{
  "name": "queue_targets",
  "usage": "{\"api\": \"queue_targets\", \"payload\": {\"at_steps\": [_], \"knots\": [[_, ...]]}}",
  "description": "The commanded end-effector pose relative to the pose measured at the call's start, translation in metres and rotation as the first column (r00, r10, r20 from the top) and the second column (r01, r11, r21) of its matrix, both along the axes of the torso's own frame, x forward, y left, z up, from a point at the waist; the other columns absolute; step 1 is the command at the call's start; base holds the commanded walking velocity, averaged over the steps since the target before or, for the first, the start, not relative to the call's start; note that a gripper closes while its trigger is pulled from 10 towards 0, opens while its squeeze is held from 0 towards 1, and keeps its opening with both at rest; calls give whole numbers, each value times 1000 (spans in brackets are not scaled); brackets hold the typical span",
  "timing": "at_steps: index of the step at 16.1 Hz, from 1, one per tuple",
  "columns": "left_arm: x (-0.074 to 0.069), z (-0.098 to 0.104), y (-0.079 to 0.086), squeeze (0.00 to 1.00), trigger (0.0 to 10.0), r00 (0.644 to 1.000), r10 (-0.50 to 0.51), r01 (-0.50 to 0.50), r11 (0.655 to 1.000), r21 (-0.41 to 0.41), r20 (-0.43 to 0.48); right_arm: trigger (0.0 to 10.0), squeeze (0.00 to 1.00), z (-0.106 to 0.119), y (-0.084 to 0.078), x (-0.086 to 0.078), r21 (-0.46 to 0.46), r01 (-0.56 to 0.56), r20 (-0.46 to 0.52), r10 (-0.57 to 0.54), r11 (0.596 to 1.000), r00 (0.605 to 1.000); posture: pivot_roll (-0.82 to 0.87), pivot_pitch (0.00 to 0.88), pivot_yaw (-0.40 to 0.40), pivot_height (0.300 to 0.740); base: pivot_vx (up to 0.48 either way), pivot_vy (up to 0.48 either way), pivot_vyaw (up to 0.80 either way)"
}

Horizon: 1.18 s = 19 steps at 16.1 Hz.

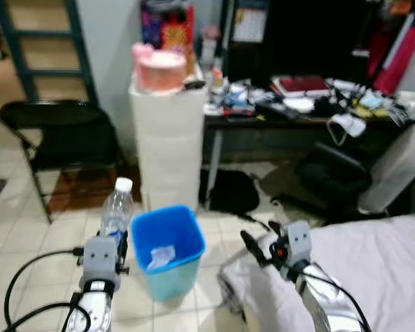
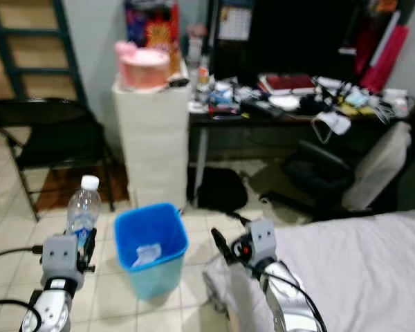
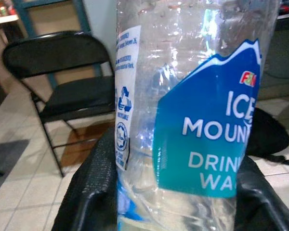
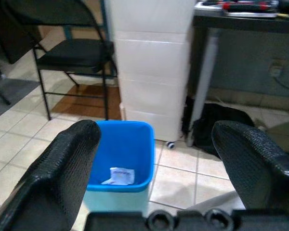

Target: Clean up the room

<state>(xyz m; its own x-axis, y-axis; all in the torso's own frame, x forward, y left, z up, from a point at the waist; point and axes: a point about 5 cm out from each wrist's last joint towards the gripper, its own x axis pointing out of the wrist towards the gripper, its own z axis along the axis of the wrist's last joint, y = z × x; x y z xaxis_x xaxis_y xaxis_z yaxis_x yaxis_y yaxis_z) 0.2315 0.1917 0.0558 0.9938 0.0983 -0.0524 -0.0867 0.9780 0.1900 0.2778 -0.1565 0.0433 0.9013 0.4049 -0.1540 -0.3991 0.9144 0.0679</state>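
Note:
My left gripper [image 1: 114, 243] is shut on a clear plastic water bottle [image 1: 117, 209] with a white cap and a blue label [image 3: 207, 139], held upright just left of the blue bin [image 1: 167, 249]. A crumpled white scrap [image 1: 160, 257] lies inside that bin [image 4: 121, 159]. The black fingers [image 3: 89, 192] press both sides of the bottle. To the right of the bin, my right gripper [image 1: 252, 247] hangs open over the corner of the bed, its pads [image 4: 62, 168] wide apart with nothing between them.
A white drawer tower [image 1: 169, 145] stands behind the bin, with a pink box [image 1: 159, 69] on top. A black folding chair [image 1: 62, 142] is at the left. A cluttered desk [image 1: 311, 104], an office chair [image 1: 360, 176] and a black bag [image 1: 228, 190] are at the right. The bed [image 1: 373, 277] is near right.

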Motion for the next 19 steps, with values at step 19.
{"api": "queue_targets", "payload": {"at_steps": [19], "knots": [[26, -7, 16, 0, 10000, 999, -36, 38, 997, 73, -24, 10000, 0, -1, -10, -17, -74, -121, -66, 117, 990, 991, 31, 48, -117, 740, 480, 0, 0]]}}
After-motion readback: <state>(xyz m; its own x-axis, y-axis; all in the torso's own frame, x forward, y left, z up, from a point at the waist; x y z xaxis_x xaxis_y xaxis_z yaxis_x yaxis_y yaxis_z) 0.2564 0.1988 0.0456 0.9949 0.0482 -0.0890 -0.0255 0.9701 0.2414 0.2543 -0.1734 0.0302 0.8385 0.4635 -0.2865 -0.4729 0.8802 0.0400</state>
